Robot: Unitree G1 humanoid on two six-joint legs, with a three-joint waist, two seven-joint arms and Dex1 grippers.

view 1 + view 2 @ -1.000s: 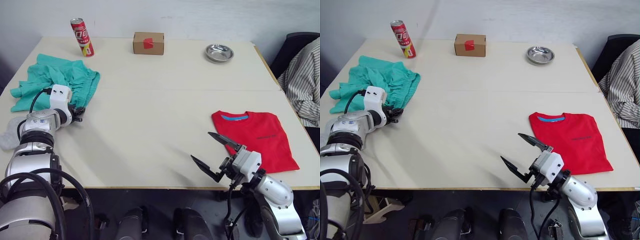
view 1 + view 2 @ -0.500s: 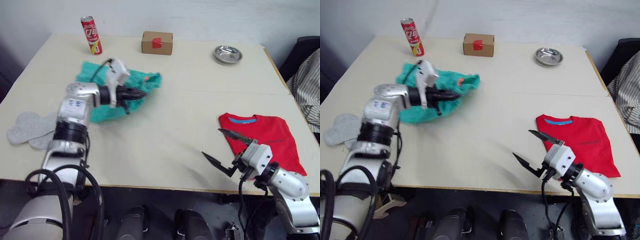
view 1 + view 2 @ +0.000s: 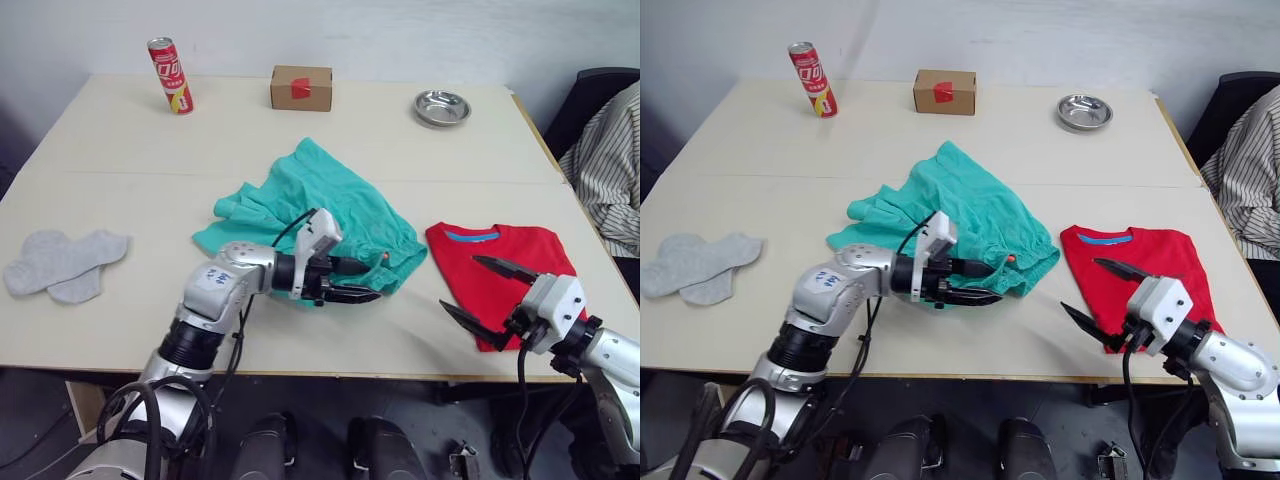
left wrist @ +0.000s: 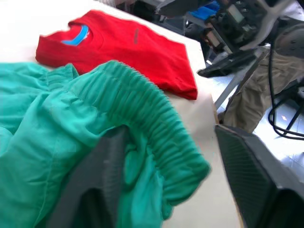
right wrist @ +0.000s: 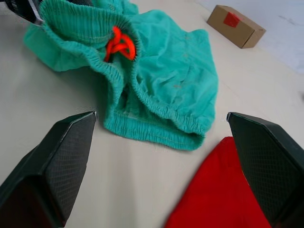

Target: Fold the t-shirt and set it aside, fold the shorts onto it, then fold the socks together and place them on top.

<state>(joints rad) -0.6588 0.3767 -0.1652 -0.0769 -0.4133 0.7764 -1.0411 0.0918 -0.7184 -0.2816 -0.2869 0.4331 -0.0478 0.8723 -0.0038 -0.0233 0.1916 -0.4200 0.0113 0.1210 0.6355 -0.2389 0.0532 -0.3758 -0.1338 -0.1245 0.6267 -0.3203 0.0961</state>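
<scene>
In the left eye view, the left gripper [image 3: 352, 281] is seen with its black fingers spread, one finger beside the gathered waistband of the teal-green soft fabric shorts [image 3: 330, 205], which are bunched behind and around it. The folded bright red cotton t-shirt [image 3: 510, 265] lies just beyond the fingertips, beside the shorts. The right gripper [image 3: 487, 303] is held wide apart over the near edge of the t-shirt, gripping nothing. The pair of light grey fabric socks [image 3: 62, 263] lies flat, well apart from the left gripper, on its outer side.

In the left wrist view, one finger [image 4: 97, 183] is in front of the shorts, the other stands clear of the cloth.

In the right wrist view, an orange drawstring knot [image 5: 121, 45] is seen inside the waistband, ahead of the open fingers.
</scene>
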